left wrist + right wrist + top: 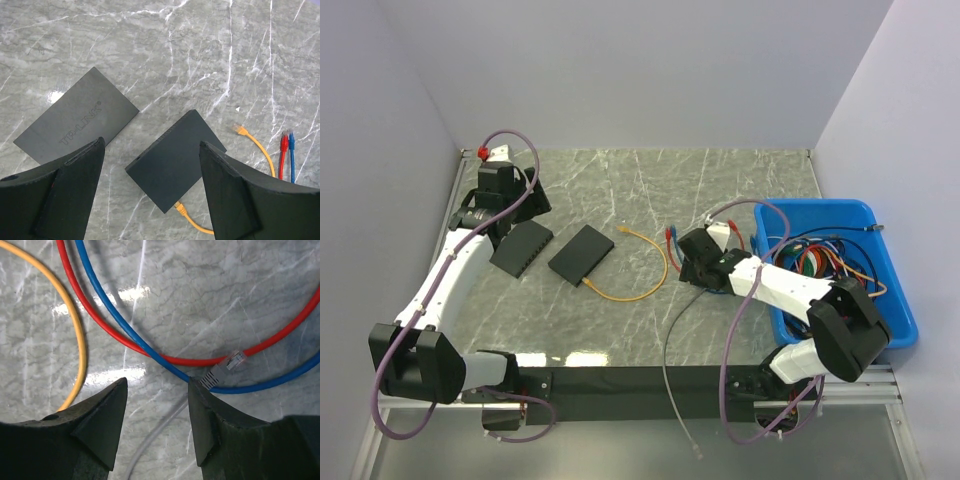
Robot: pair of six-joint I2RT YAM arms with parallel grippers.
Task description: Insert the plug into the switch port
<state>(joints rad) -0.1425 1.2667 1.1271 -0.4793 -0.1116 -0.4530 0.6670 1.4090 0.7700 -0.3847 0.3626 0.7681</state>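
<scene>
Grey-booted and clear-tipped, the plug (232,361) lay on the marble desk (740,190) just beside one finger of the right gripper (157,385), resting against the red cable (100,315) and the blue cable (125,330). That gripper hung low with its jaws spread and nothing pinched; only the pale grey cable (150,440) ran beneath the gap.

The plug looked light and hard, its clear plastic slick and its latch tab probably brittle, while the cord behind it would flop. The boot just behind the tip seemed the best place to grip.

The left gripper (151,145) hovered with its jaws wide apart above the two black switches: the lettered switch (75,125) and the plain switch (175,155), lying side by side but apart.

Four cables lay on the desk: grey, red, blue and an orange cable (650,290) that appeared to end at the plain switch. The blue bin (895,330) held more, too tangled to count.
</scene>
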